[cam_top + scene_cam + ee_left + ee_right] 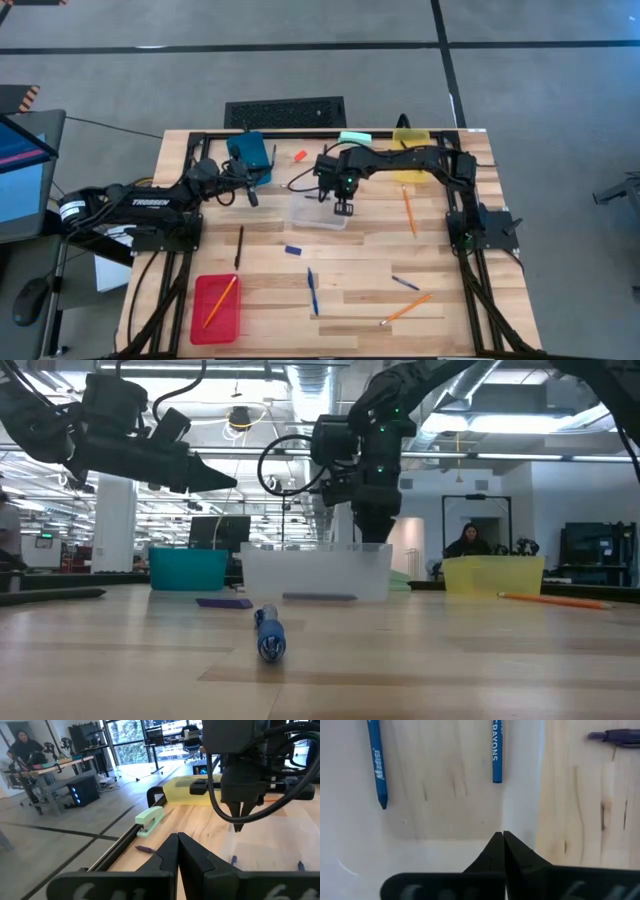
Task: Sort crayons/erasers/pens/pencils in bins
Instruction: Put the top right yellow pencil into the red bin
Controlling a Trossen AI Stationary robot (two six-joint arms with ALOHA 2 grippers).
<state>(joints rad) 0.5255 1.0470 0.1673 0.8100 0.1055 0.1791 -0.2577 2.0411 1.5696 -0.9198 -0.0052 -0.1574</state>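
Right wrist view: my right gripper (503, 836), fingers closed on nothing, hangs over the clear rectangular plastic bin (350, 845); I'd lift straight up, clearing its rim

— What's my left wrist camera giving me?

— My left gripper (177, 839) is in the foreground, its two dark fingers pressed together to a point. Straight ahead of it the right gripper (239, 815) hangs tips down, fingers together, over the clear bin (260, 847).

— Anything in that bin?

— I can make out blue crayons (233, 860) through it, past my fingertips. I can't count them.

— And off to the side?

— A mint-green stapler (150, 819) lies by the table's black edge rail (122, 842), with a small purple piece (145, 849) nearer my claw. Beyond the stapler sits the yellow bin (190, 790). A person (22, 745) sits at a far desk.
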